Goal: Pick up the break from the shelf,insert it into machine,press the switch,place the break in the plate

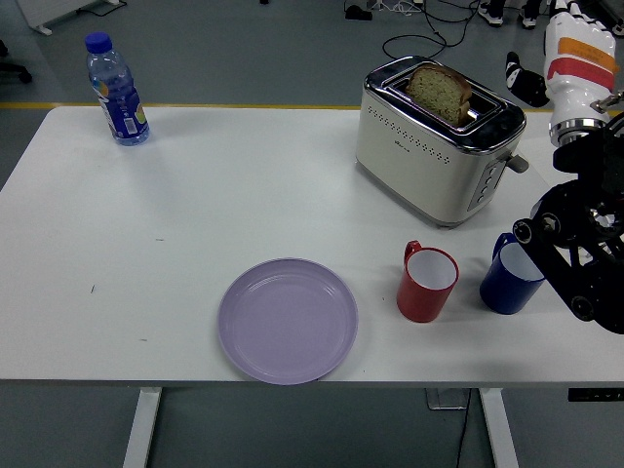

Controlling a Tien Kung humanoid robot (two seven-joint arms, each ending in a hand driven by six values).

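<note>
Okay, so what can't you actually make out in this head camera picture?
- White robot hand, head view: fingertips cut off by the top edge.
- Brown bread slice: lower part hidden inside the cream and chrome toaster.
- Small blue water bottle: label print too small.
- Left arm: outside the frame.

A bread slice (440,90) sat in the toaster (429,146) at the desk's (195,214) far right; the right hand (573,58) hovered empty to its right.

Right hand (577,60) fingers cut off — top edge.
</note>
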